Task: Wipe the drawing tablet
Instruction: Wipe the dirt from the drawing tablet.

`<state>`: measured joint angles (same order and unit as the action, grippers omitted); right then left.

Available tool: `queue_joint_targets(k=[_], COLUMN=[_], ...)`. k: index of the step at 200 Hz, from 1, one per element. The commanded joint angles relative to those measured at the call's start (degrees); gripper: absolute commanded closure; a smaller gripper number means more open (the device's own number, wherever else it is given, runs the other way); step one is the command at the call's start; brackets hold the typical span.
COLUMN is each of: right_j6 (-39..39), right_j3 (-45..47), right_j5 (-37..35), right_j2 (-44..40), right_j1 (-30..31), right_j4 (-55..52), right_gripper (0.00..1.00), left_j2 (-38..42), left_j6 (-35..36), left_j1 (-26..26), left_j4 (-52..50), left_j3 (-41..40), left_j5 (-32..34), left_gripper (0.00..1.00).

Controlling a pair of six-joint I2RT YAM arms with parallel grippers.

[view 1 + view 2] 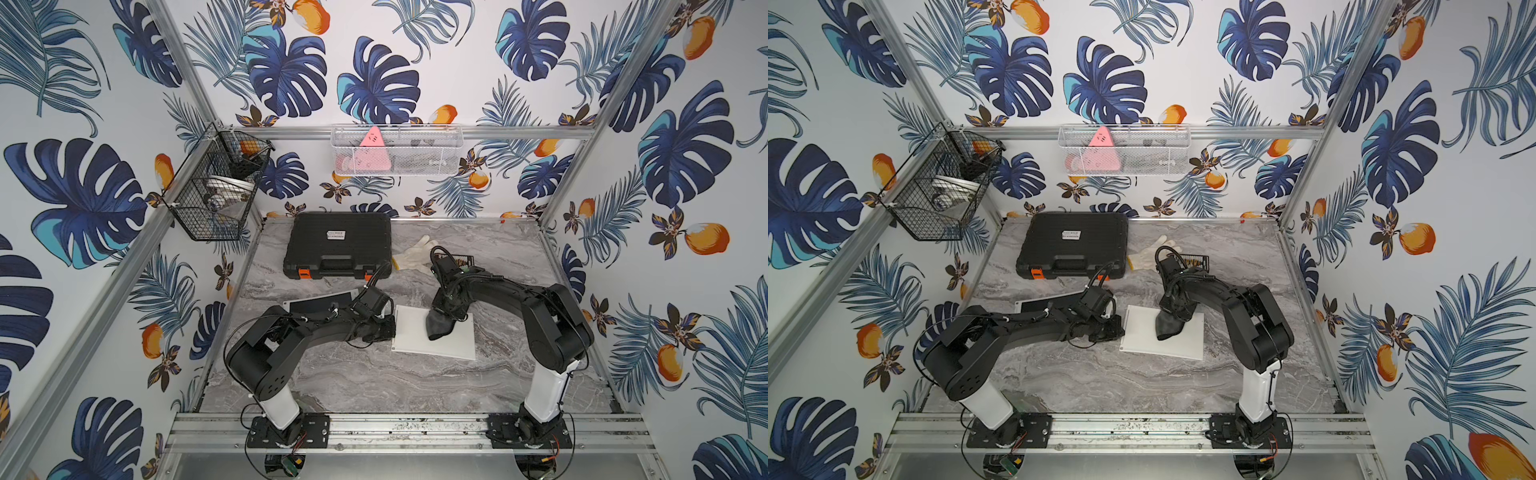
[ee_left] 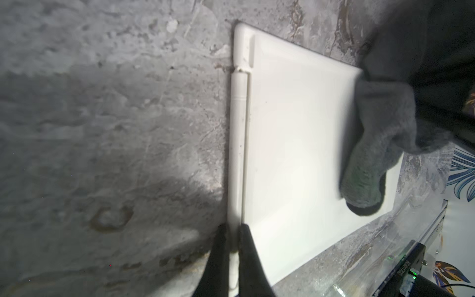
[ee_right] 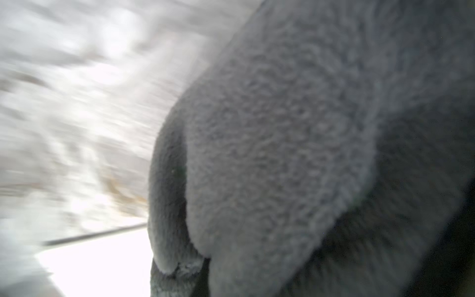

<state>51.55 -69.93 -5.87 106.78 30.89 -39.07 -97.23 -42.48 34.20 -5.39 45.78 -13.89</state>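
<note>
- Drawing tablet (image 1: pixel 413 338) lies flat on the grey marble-patterned table (image 1: pixel 365 382), between our two arms and closer to their bases than the black case (image 1: pixel 338 245).
- Our left gripper (image 2: pixel 233 230) is clamped on the rounded rail along one edge of the tablet. We judge that this pins the board so wiping strokes cannot slide it across the slick tabletop. We cannot tell whether that rail is a docked stylus.
- Our right gripper (image 1: pixel 446 309) hangs over the far part of the tablet, with the grey cloth (image 1: pixel 440 328) bunched beneath it. Its fingers are buried in fabric, but the cloth hangs from it and drapes onto the board, so we read the jaws as closed on the cloth.
- The cloth's lower fold touches the white surface, which suits a wipe in progress. The bare stretch toward the left gripper looks to us like the ground to cover next.
- The tablet is a thin, rigid, glossy white rectangle with rounded corners.
- The cloth is thick, soft and fleecy, and in the right wrist view it folds into plump lobes.
- The table is hard and smooth, with a veined print.
</note>
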Motion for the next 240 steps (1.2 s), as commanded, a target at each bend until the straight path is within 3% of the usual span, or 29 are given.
queue_joint_targets(k=[1,34,70,102,136,157,188,214,240], right_j6=[-0.5,2.1,5.9,6.0,5.3,4.4,10.3,17.9,20.7], right_j3=[-1.1,-14.0,-19.9,-9.4,5.4,9.8,9.0,6.7,0.6], right_j5=[-4.0,0.4,4.9,1.8,-4.3,-8.6,-7.7,-5.0,-4.4], right_j2=[-0.5,8.7,15.3,9.5,-3.8,-9.8,-11.1,-6.5,-1.4], right_j1=[3.1,11.1,10.9,6.4,-1.3,-1.5,7.4,17.0,22.1], right_j4=[-3.4,-1.5,-0.1,-2.0,-6.0,-8.7,-8.7,-2.2,2.6], right_gripper=[1.0,1.0,1.0,1.0,1.0,1.0,1.0,1.0,1.0], left_j2=[-1.2,-1.3,-0.8,-0.5,-0.6,-0.6,-0.8,-0.6,-0.3], left_j6=[-1.3,-1.5,-1.9,-2.5,-3.2,-3.5,-3.8,-4.0,-3.8], left_j1=[-0.1,0.0,-0.2,-0.3,-0.4,-0.3,-0.3,-0.3,-0.3], left_j4=[-16.6,-15.5,-15.3,-15.5,-15.6,-15.4,-14.5,-13.9,-13.3], left_j3=[-1.2,-1.8,-2.3,-2.4,-2.4,-2.7,-3.0,-3.1,-3.8], left_j5=[4.2,3.3,2.9,3.3,3.3,3.1,2.3,1.1,-0.1], left_gripper=[0.97,0.97,0.97,0.97,0.97,0.97,0.97,0.97,0.97])
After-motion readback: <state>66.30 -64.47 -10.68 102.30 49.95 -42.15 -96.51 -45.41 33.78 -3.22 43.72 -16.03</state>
